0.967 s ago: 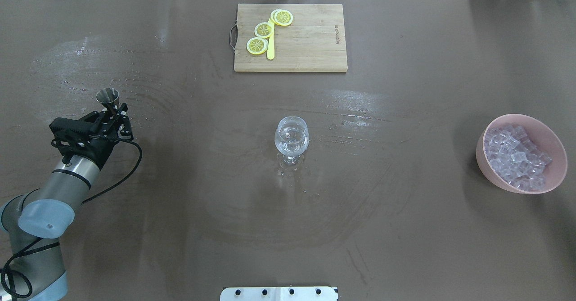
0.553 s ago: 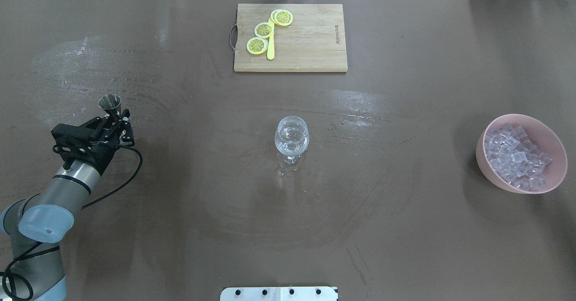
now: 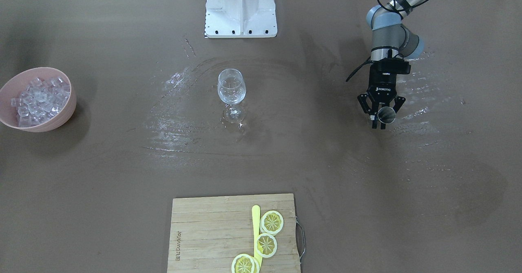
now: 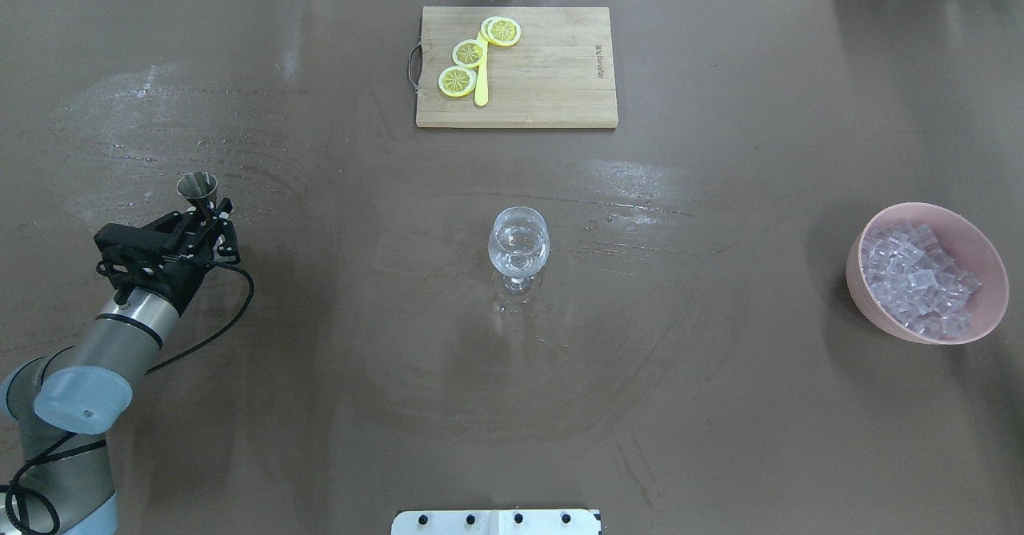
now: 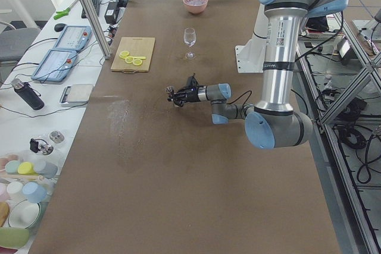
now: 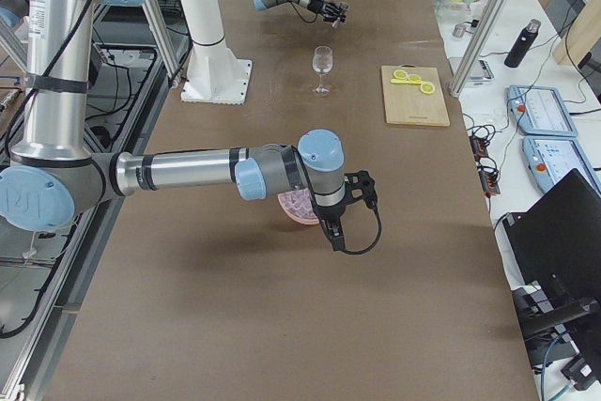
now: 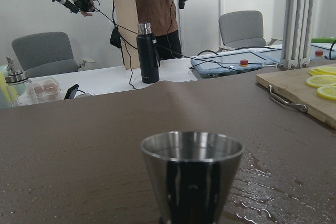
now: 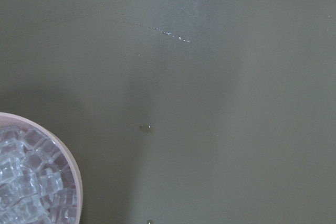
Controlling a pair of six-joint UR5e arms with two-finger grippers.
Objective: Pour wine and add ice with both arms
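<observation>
My left gripper [image 4: 205,215] is shut on a small steel measuring cup [image 4: 196,186], held upright low over the table's left side. They also show in the front view, gripper [image 3: 381,118] and cup [image 3: 386,115], and the cup shows at the bottom middle of the left wrist view [image 7: 191,174]. The wine glass [image 4: 518,245] stands at the table's middle, far right of the cup. The ice [image 4: 920,279] fills a pink bowl [image 4: 858,275] at the right edge. My right gripper [image 6: 362,196] hangs by that bowl; I cannot tell if it is open or shut. Its wrist view shows ice [image 8: 31,182] at lower left.
A wooden cutting board [image 4: 552,79] with lemon slices [image 4: 458,81] and a yellow knife lies at the far middle. The white stand base [image 3: 240,7] sits at the robot's edge. Wet streaks mark the brown table around the glass and cup.
My left gripper and the steel cup have shifted slightly back toward the robot and a little right. The glass and the bowl have not moved.
</observation>
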